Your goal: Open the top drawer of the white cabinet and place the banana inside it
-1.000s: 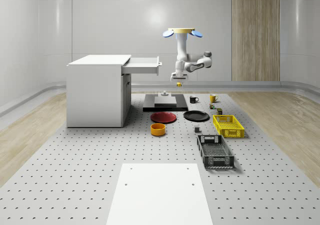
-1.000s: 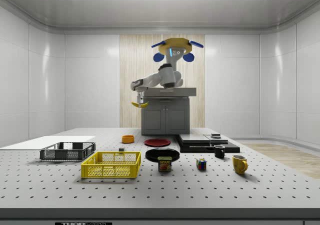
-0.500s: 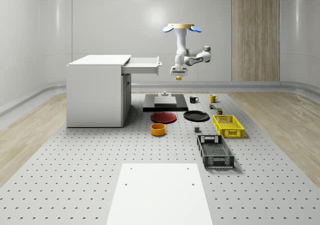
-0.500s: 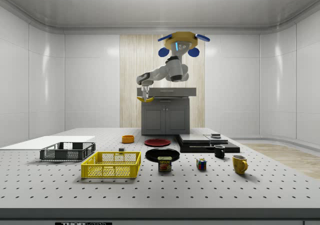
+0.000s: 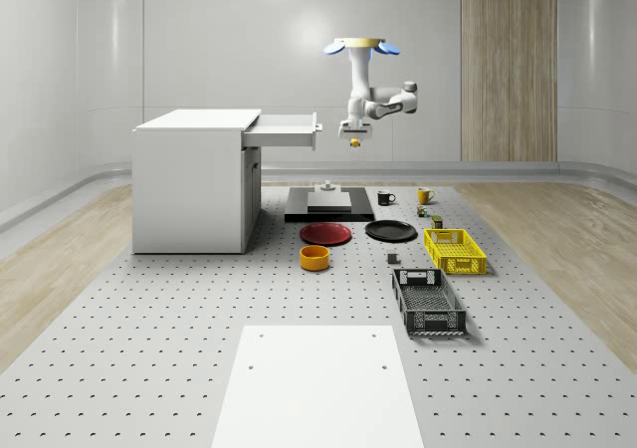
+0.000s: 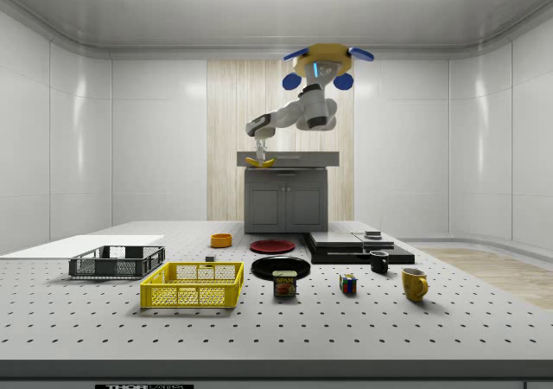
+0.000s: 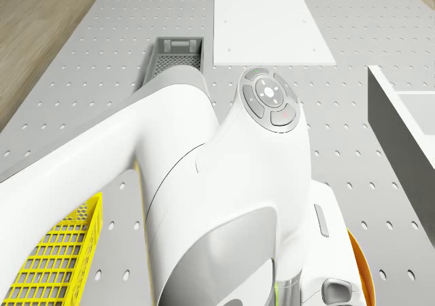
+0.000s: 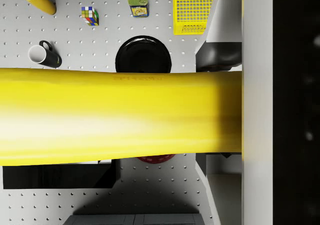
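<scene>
Banana (image 8: 115, 117): clamped crosswise in the fingers (image 6: 257, 151), hanging just below them, level with the open top drawer (image 5: 287, 127).
Fingers: closed on the banana's middle; the drawer front is just beside them, toward the white cabinet (image 5: 191, 181).
Drone (image 5: 359, 46): hovering above the fingers, over the desk (image 5: 179, 348) beyond the drawer's open end.
Handling: light, slightly soft and curved with a smooth skin; I judge a mid-body hold steadiest, and gentle pressure avoids bruising.
Change: a second ago the banana hung lower, below drawer height; drone and arm have risen and the banana has come closer to the drawer.
Remaining: carry it over the drawer and release.
</scene>
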